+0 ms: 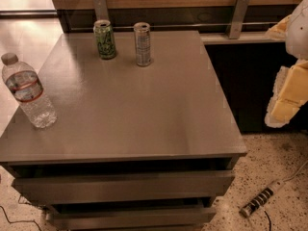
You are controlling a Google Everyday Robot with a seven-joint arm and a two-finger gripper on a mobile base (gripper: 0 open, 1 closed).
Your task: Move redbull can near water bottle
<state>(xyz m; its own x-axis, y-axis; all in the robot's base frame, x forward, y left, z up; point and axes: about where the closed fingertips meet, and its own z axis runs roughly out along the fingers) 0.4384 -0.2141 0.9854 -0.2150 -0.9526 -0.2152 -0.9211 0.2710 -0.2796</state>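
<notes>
The redbull can (142,44) is a slim silver-grey can standing upright at the back of the grey cabinet top (144,109), near the middle. The water bottle (28,93) is clear with a white cap and a red-and-white label. It stands at the front left corner of the top. My gripper (285,97) shows as a white and yellow shape at the right edge of the view. It is off the cabinet's right side, far from the can and holding nothing that I can see.
A wider green can (105,39) stands just left of the redbull can. Metal brackets (239,14) and a wooden panel run behind the cabinet. Two drawers sit slightly open below the top. A power strip (262,197) lies on the speckled floor at the lower right.
</notes>
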